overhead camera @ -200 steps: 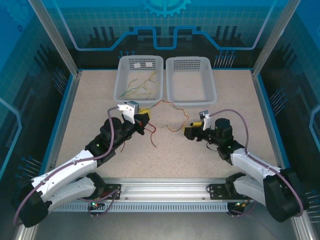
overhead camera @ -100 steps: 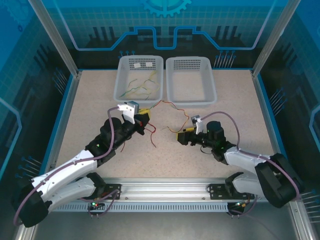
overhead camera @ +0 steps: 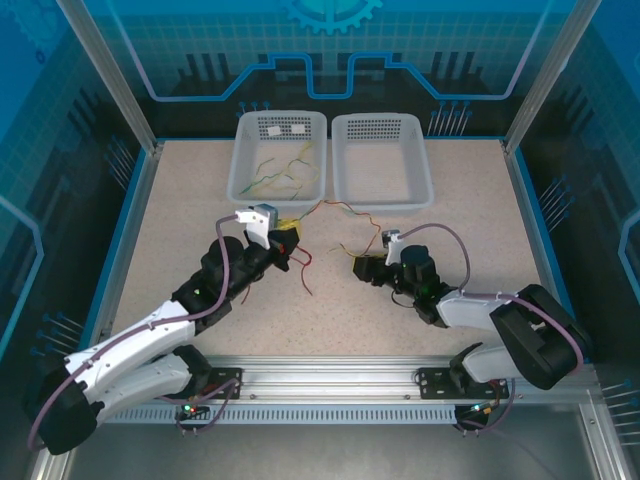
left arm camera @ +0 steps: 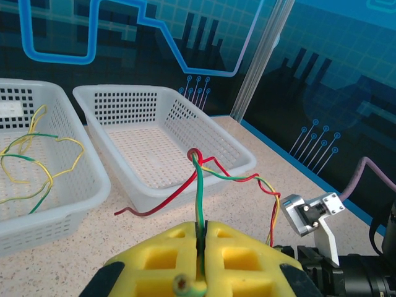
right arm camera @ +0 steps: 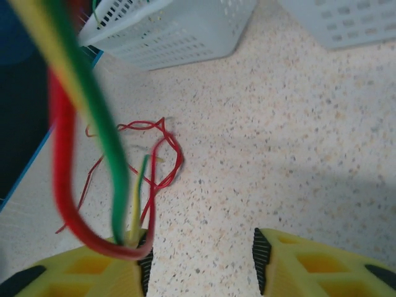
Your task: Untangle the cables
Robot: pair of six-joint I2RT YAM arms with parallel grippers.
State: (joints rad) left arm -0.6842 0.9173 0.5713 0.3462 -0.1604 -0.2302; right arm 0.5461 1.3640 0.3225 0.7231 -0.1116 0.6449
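Top view: left gripper [overhead camera: 287, 240] sits mid-counter [overhead camera: 190, 200], clamped on a yellow-green cable [overhead camera: 295, 218]; a red cable [overhead camera: 345, 210] twists w/ it and the pair spans over toward the right gripper [overhead camera: 361, 268], prob. so the 2 arms can draw the twist apart; loose red cable [overhead camera: 304, 264] lies on the counter just beside the left gripper; left basket [overhead camera: 240, 150] holds sorted yellow-green cables [overhead camera: 278, 175], right basket [overhead camera: 420, 150] stands beside it, prob. meant for reds.

Left wrist view: yellow pads [left arm camera: 241, 247] of the left gripper [left arm camera: 201, 238] are pressed shut on the yellow-green cable [left arm camera: 199, 198], stub end poking out below; cable runs up taut; red cable [left arm camera: 164, 199] loops round its top, in front of the right basket [left arm camera: 154, 99]; a firm anchor, I'd judge.

Right wrist view: right gripper [right arm camera: 201, 263] has jaws apart, pinching nothing; yellow-green cable [right arm camera: 99, 105] and red cable [right arm camera: 59, 154] drape against one pad [right arm camera: 93, 275]; more red cables [right arm camera: 164, 145] lie beyond on the counter [right arm camera: 278, 124]; next it likely must close on the red strand alone.
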